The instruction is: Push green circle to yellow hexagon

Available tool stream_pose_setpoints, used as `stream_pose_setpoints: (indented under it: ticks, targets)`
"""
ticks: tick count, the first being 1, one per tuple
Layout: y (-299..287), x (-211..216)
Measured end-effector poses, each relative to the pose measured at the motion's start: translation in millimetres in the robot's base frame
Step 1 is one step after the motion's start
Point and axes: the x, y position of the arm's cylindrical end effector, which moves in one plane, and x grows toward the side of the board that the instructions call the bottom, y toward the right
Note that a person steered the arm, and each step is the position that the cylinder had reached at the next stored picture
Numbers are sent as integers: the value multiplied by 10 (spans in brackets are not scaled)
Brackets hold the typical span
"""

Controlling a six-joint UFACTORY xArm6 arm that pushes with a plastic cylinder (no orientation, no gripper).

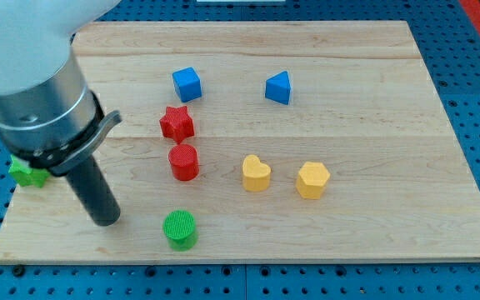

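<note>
Standing tip: my tip (107, 222) rests left of green circle (179, 229), apart, grasping nothing.
Line: pushing rightward sends it toward yellow hexagon (312, 180).

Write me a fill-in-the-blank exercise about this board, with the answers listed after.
1. My tip sits to the view's ____ of the green circle.
2. The yellow hexagon has the yellow ____ on its left.
3. The red star lies directly above the red ____.
Missing words: left; heart; cylinder
</note>
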Motion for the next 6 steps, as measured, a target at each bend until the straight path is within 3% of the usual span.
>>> stream_pose_setpoints:
  ticks: [3, 5, 6]
  targets:
    - [1909, 145]
    - [1952, 411]
    - [2288, 392]
